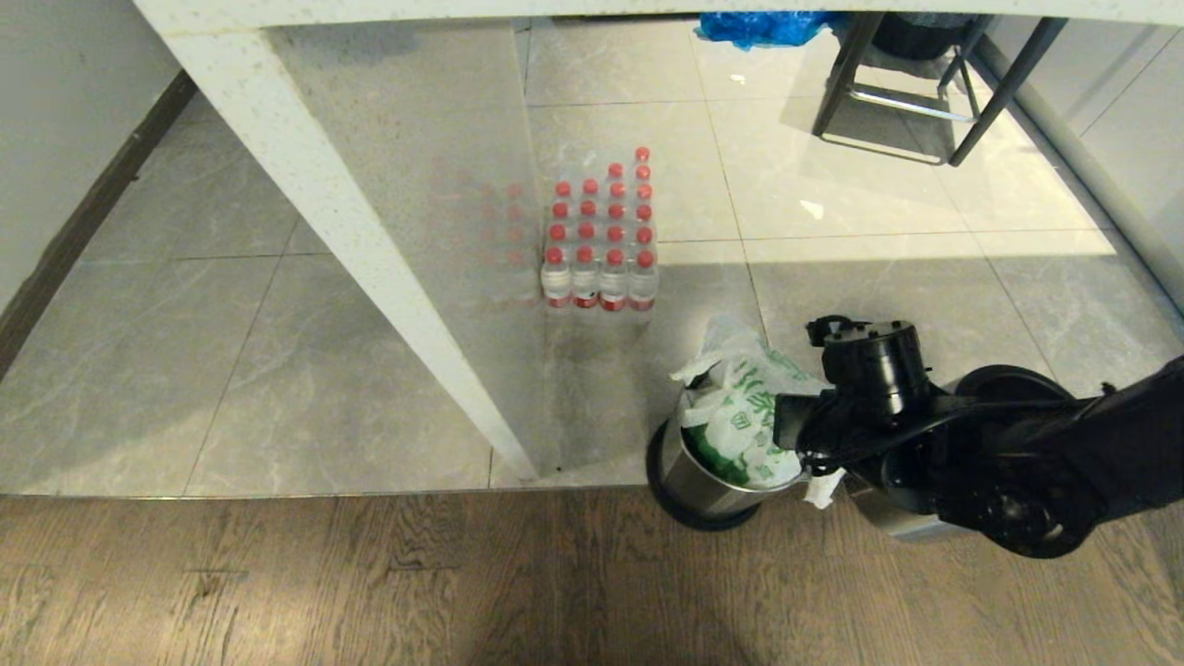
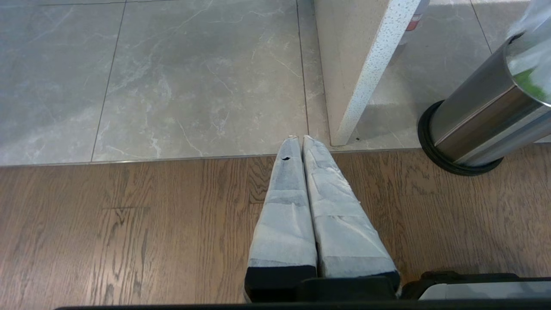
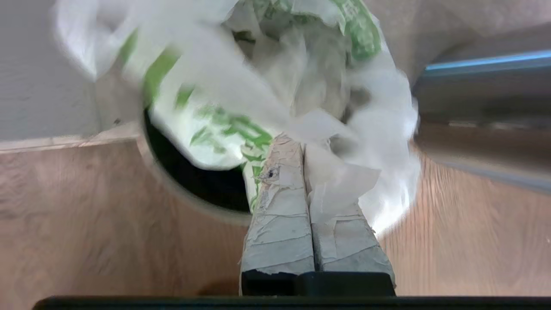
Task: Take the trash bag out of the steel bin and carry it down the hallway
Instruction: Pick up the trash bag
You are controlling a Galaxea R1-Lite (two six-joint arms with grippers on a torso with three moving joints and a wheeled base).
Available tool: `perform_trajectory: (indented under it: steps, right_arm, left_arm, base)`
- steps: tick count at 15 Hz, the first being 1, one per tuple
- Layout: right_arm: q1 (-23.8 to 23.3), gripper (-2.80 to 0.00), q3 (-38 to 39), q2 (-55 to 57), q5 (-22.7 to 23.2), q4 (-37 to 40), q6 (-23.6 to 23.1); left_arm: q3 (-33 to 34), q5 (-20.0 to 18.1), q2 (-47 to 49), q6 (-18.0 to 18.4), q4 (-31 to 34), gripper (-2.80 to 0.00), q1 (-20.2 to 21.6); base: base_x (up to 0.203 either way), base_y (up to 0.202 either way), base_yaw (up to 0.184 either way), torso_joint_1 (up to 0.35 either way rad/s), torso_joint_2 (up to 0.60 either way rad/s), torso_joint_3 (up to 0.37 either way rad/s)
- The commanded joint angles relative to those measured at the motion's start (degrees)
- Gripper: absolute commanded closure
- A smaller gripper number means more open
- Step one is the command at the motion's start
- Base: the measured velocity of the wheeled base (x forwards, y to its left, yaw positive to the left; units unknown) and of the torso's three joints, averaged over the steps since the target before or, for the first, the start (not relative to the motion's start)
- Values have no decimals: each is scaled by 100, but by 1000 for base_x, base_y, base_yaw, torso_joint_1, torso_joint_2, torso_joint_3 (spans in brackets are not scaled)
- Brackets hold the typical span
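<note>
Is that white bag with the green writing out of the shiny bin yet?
Not yet. The trash bag bulges above the steel bin but still sits in it, pinched by the right gripper.

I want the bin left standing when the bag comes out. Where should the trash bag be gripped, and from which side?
Grip the trash bag by the loose crinkled plastic bunched above the rim of the steel bin, coming from above. That part stands free of the wall. The right gripper has its jaws shut on such a fold there.
</note>
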Motion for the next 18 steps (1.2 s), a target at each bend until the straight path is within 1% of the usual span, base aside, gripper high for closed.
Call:
perform_trajectory:
  steps: [1,3,5,6,8,10,11,12,13,14,15,17,18]
  right_arm:
    - [337,0,21,-595,-156,529,294]
    - [693,0,23,-606,-380,1196,666]
    - [823,0,-78,-252,-407,1700,1154]
    - [923,0,-258,-147,-392,1873,1332]
    - [1096,0,-664,-13,-177,2149,1493]
    - [1185,0,-713,267,-126,2405,1541]
    - [1228,0,-685,346,-117,2704,1597]
    - [1321,0,-691,374,-83,2778,1794]
    - [1430,0,-773,397,52,2791,2077]
    - [1511,0,-927,414,294,2809,2306]
    - [1525,0,-1122,384,381,2857,2426]
    - [1524,0,-1600,200,396,3156,2444]
    - [1524,0,-1688,32,390,3267,2408]
  left_arm:
    - [0,0,-1,4,-3,0,0]
    - [0,0,-1,-5,-3,0,0]
    - [0,0,-1,-5,6,0,0]
    - [0,0,-1,4,-3,0,0]
    - [0,0,-1,-5,-3,0,0]
    - [0,0,-1,-5,-3,0,0]
    - [0,0,-1,-5,-3,0,0]
    - [0,0,-1,-5,-3,0,0]
    - [0,0,-1,-5,-3,0,0]
    - [0,0,-1,4,-3,0,0]
    - [0,0,-1,4,-3,0,0]
    - [0,0,-1,0,-3,0,0]
    - [0,0,-1,-5,-3,0,0]
  base:
    - [0,0,0,0,0,0]
    - [0,0,0,0,0,0]
    - [0,0,0,0,0,0]
    - [0,0,0,0,0,0]
    - [0,0,0,0,0,0]
    - [0,0,0,0,0,0]
    - [0,0,0,0,0,0]
    - [0,0,0,0,0,0]
    - [0,0,0,0,0,0]
    - [0,0,0,0,0,0]
    - [0,0,0,0,0,0]
    - [0,0,0,0,0,0]
    - [0,0,0,0,0,0]
